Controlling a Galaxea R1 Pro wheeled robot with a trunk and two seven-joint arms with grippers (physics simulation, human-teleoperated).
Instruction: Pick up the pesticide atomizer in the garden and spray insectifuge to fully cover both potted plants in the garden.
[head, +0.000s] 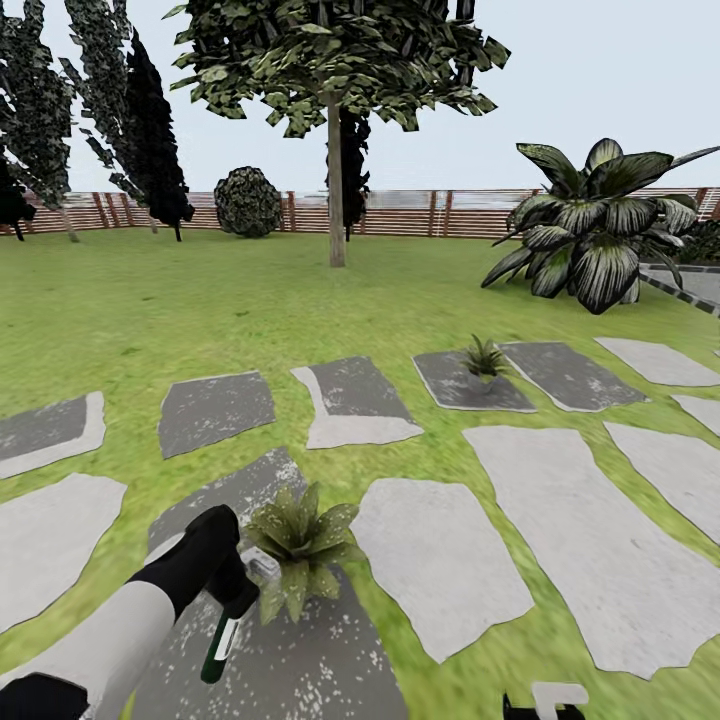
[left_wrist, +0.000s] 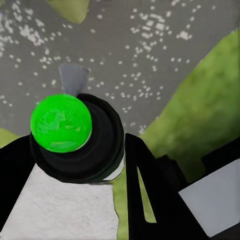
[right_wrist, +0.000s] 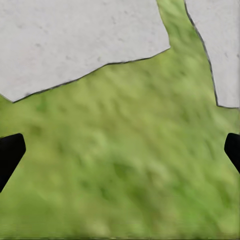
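The left gripper (head: 232, 600) has its jaws clamped on the pesticide atomizer (head: 221, 640), just left of the near potted plant (head: 300, 545); its wrist view shows the bottle's green end (left_wrist: 61, 123). Farther right stands the second potted plant (head: 484, 358). The right gripper (right_wrist: 120, 150), cut off in the head view, has jaws apart over lawn (right_wrist: 125, 175).

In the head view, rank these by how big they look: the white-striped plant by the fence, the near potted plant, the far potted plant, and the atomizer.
1. White-striped plant, largest though distant.
2. Near potted plant.
3. Atomizer in the left gripper.
4. Far potted plant.
The two potted plants may match in true size; nearness to the camera makes that unsure.
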